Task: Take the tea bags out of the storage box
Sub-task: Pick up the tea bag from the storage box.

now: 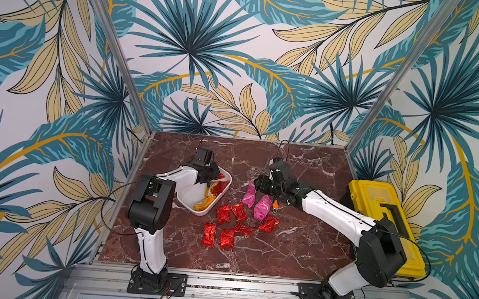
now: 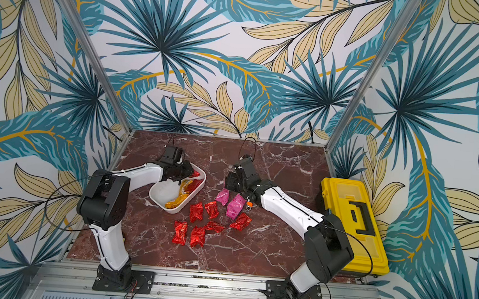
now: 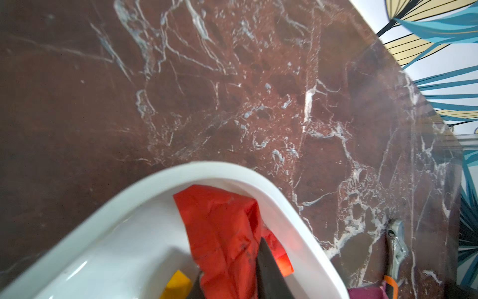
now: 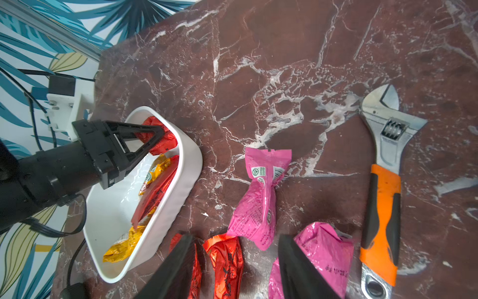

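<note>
The white storage box (image 1: pixel 191 194) (image 2: pixel 164 192) (image 4: pixel 181 186) lies left of centre on the marble table. My left gripper (image 1: pixel 215 179) (image 3: pixel 230 259) (image 4: pixel 155 134) reaches into its far end, shut on a red tea bag (image 3: pixel 222 227) (image 4: pixel 165 146). Orange-yellow tea bags (image 1: pixel 203 204) (image 4: pixel 124 246) and another red one (image 4: pixel 155 196) lie along the box's right wall. Several red tea bags (image 1: pixel 223 214) (image 2: pixel 197 211) and two pink ones (image 1: pixel 263 207) (image 4: pixel 256 207) lie on the table to the right. My right gripper (image 1: pixel 256 183) (image 4: pixel 236 236) hovers open above them, holding nothing.
An orange-handled wrench (image 4: pixel 382 196) (image 1: pixel 275 205) (image 3: pixel 395 243) lies beside the pink tea bags, under my right arm. A yellow toolbox (image 1: pixel 384 223) (image 2: pixel 352 220) with a black handle sits at the table's right edge.
</note>
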Tool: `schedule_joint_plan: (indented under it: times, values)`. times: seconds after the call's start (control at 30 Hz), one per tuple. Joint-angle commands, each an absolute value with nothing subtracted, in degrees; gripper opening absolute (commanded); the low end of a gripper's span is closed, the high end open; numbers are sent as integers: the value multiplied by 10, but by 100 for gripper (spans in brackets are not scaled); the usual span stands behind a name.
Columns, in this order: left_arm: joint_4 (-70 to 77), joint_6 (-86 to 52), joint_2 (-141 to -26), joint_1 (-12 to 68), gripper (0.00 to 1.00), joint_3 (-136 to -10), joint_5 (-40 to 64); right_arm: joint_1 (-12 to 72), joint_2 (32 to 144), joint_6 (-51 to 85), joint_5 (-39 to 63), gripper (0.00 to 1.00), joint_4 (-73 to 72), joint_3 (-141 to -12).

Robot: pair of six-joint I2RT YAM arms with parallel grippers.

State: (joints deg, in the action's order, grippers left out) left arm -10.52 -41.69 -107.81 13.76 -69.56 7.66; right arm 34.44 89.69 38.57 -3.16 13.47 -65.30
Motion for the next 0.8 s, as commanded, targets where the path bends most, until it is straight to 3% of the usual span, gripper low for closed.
schedule_joint_plan:
  times: [0.0,0.33,0.77]
  values:
    - [-90,-401,-1031,134,16,-698,66,347,871,386,-28,57,130,-635]
    - [-47,-378,-933,136,15,-637,120,347,825,389,6,58,91,-610]
    - [16,-327,-802,183,17,-545,328,347,840,407,234,61,-31,-604]
